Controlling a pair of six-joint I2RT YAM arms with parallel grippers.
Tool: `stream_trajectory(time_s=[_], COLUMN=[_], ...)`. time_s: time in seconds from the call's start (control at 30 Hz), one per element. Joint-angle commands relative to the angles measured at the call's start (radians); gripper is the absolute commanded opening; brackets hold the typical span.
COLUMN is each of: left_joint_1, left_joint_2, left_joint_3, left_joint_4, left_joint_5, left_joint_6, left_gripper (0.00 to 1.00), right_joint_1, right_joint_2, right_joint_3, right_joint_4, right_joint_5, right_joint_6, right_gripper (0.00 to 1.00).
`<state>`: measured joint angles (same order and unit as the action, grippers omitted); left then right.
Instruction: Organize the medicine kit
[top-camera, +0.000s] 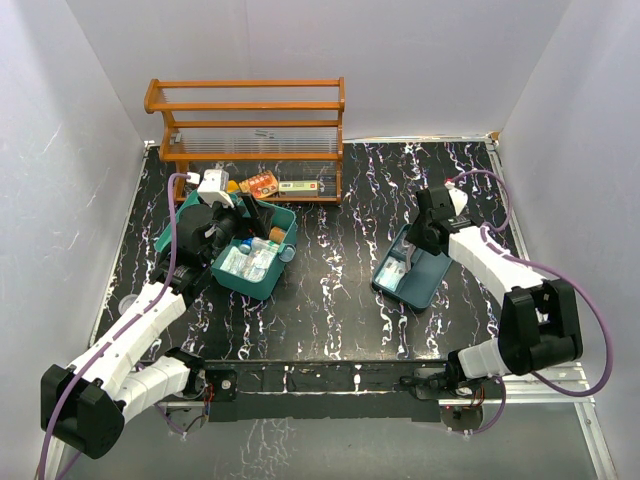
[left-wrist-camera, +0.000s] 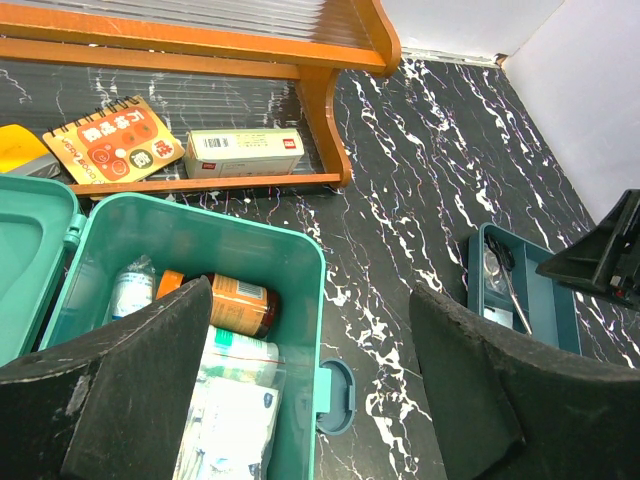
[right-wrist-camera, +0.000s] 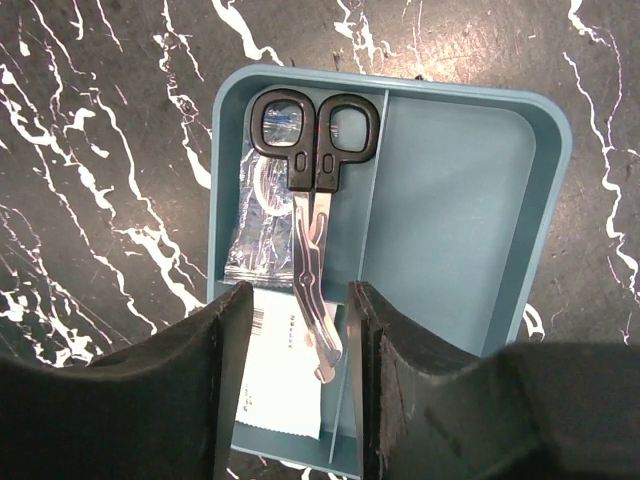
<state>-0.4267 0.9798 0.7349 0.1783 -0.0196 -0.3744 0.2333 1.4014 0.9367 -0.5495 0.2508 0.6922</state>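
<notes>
The medicine kit (top-camera: 262, 290) is a teal box standing open at the left, its lid (left-wrist-camera: 30, 250) folded back. Inside lie an orange-brown bottle (left-wrist-camera: 235, 303), a small plastic bottle (left-wrist-camera: 130, 285) and white packets (left-wrist-camera: 235, 400). My left gripper (left-wrist-camera: 310, 300) hovers open over the back part of the box, holding nothing. The darker insert tray (right-wrist-camera: 450, 200) lies apart at the right. In its left compartment are black-handled scissors (right-wrist-camera: 310, 240), a clear bag (right-wrist-camera: 262, 235) and a white packet (right-wrist-camera: 280, 380). My right gripper (right-wrist-camera: 298, 295) hangs just above the scissors' blades, jaws apart and not touching them.
An orange wooden rack (top-camera: 250, 110) stands at the back left, right behind the box. Its lower shelf holds an orange notebook (left-wrist-camera: 112, 140) and a white carton (left-wrist-camera: 245, 152). White walls close in the black marbled table (top-camera: 340, 250) on three sides.
</notes>
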Motion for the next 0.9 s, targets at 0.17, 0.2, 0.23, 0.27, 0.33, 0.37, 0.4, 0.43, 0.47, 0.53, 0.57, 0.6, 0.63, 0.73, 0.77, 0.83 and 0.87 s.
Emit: stream_trajectory(time_s=[0.17, 0.2, 0.23, 0.27, 0.33, 0.37, 0.4, 0.43, 0.47, 0.53, 0.57, 0.6, 0.63, 0.73, 0.77, 0.83, 0.87], left_joint_1=[0.005, 0.006, 0.005, 0.005, 0.005, 0.005, 0.004, 0.005, 0.005, 0.005, 0.005, 0.005, 0.006, 0.006, 0.005, 0.005, 0.006], left_joint_2=[-0.03, -0.031, -0.032, -0.033, -0.036, -0.037, -0.038, -0.037, -0.037, -0.038, -0.038, -0.038, -0.038, -0.039, -0.041, -0.042, -0.044], left_joint_3=[0.001, 0.003, 0.002, 0.002, -0.001, -0.001, -0.001, 0.0, 0.002, 0.002, 0.003, 0.004, 0.003, 0.005, 0.004, 0.005, 0.004], left_joint_4=[0.011, 0.01, 0.009, 0.008, 0.007, 0.007, 0.007, 0.006, 0.006, 0.006, 0.007, 0.006, 0.006, 0.003, 0.001, 0.001, 0.001], left_joint_5=[-0.009, -0.009, -0.01, -0.011, -0.012, -0.012, -0.012, -0.014, -0.014, -0.014, -0.014, -0.015, -0.015, -0.015, -0.015, -0.016, -0.017], left_joint_6=[0.003, 0.003, 0.003, 0.003, 0.003, 0.003, 0.004, 0.005, 0.005, 0.005, 0.005, 0.006, 0.006, 0.006, 0.008, 0.008, 0.008], left_gripper=[0.78, 0.79, 0.78, 0.79, 0.79, 0.79, 0.79, 0.79, 0.79, 0.79, 0.79, 0.79, 0.79, 0.79, 0.79, 0.79, 0.79], right_joint_1=[-0.002, -0.002, -0.003, -0.004, -0.004, -0.004, -0.004, -0.005, -0.005, -0.003, -0.003, -0.003, -0.004, -0.004, -0.005, -0.006, -0.005], right_joint_2=[0.114, 0.127, 0.137, 0.143, 0.154, 0.159, 0.164, 0.169, 0.174, 0.179, 0.181, 0.184, 0.189, 0.192, 0.191, 0.185, 0.18], right_joint_3=[0.031, 0.032, 0.031, 0.029, 0.021, 0.018, 0.016, 0.014, 0.011, 0.004, 0.002, 0.0, -0.002, -0.005, -0.007, -0.004, 0.0], right_joint_4=[0.061, 0.065, 0.068, 0.073, 0.087, 0.093, 0.1, 0.102, 0.107, 0.119, 0.122, 0.125, 0.126, 0.131, 0.131, 0.126, 0.122], right_joint_5=[0.008, 0.007, 0.002, 0.001, -0.011, -0.018, -0.023, -0.033, -0.041, -0.057, -0.061, -0.066, -0.069, -0.074, -0.071, -0.06, -0.046], right_joint_6=[0.001, 0.006, 0.011, 0.015, 0.018, 0.019, 0.018, 0.018, 0.017, 0.02, 0.021, 0.023, 0.025, 0.03, 0.032, 0.034, 0.033], right_gripper=[0.36, 0.33, 0.32, 0.31, 0.3, 0.31, 0.31, 0.32, 0.33, 0.33, 0.34, 0.34, 0.33, 0.29, 0.26, 0.17, 0.14])
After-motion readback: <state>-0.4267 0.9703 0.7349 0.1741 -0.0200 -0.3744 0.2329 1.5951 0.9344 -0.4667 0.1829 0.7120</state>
